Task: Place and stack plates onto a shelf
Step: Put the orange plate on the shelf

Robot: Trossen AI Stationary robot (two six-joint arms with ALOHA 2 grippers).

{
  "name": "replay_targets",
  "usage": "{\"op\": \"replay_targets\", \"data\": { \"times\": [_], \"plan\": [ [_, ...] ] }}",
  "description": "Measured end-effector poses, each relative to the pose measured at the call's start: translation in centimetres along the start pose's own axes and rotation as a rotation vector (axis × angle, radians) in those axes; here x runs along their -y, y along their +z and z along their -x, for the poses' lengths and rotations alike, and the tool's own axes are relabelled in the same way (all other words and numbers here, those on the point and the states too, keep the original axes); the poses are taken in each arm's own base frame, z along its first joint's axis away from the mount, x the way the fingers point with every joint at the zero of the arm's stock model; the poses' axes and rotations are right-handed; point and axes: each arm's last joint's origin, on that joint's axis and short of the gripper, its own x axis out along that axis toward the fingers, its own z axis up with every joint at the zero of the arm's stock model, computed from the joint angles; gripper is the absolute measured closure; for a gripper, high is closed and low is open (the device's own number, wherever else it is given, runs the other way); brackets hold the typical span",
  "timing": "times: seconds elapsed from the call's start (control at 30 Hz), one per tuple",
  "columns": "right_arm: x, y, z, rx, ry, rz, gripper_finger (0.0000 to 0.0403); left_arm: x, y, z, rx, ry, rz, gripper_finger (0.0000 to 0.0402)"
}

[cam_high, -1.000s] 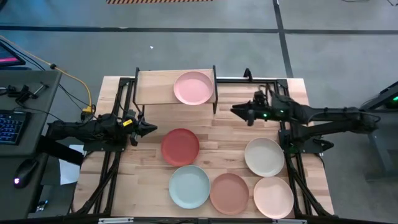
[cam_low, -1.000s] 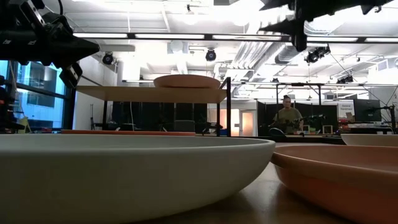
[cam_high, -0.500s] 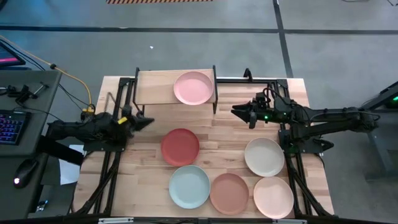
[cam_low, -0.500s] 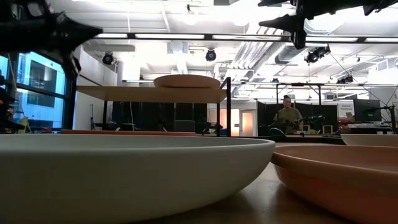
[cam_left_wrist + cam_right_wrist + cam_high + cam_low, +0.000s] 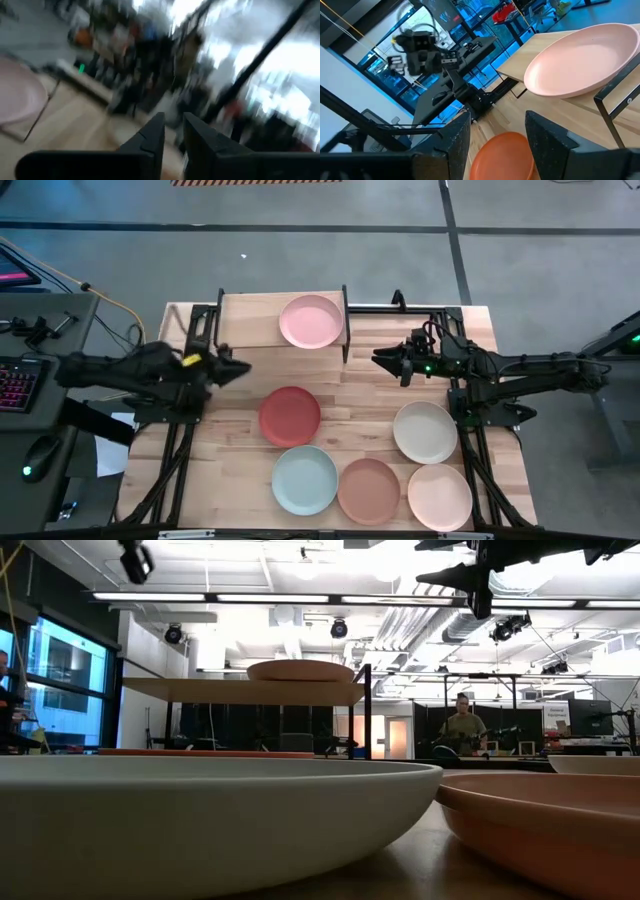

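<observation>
One pink plate (image 5: 311, 321) sits flat on the right half of the shelf (image 5: 250, 320), also seen as the pink plate (image 5: 580, 65) in the right wrist view. The red plate (image 5: 290, 416), pale blue plate (image 5: 304, 480), terracotta plate (image 5: 368, 491), peach plate (image 5: 439, 496) and cream plate (image 5: 425, 431) lie flat on the tabletop. My left gripper (image 5: 240, 368) hangs raised, left of the red plate, fingers slightly open and holding nothing. My right gripper (image 5: 380, 358) is open and empty, in the air right of the shelf.
The shelf's left half (image 5: 245, 322) is bare wood. Black arm frames (image 5: 470, 415) run along both table sides. A keyboard and desk (image 5: 25, 380) stand beyond the left edge. A person (image 5: 463, 725) stands far off in the room. Bare tabletop lies between shelf and red plate.
My left arm has risen and swung a little toward the table's far edge, climbing out of the top of the low view; its wrist picture is blurred by the motion. No plate has moved.
</observation>
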Motion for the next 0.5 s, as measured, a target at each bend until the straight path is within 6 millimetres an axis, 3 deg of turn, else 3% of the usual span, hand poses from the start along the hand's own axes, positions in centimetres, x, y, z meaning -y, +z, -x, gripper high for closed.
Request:
{"op": "replay_targets", "data": {
  "times": [0.2,0.5],
  "plan": [
    [0.0,0.0,0.0,0.0,0.0,0.006,0.0231,1.1,0.1,-3.5,-0.237,0.056,-0.129,0.0306],
    [-0.1,-0.1,0.0,-0.042,0.051,-0.025,0.0231,0.5,-1.4,-6.1,-0.316,0.124,-0.022,0.0296]
  ]
}}
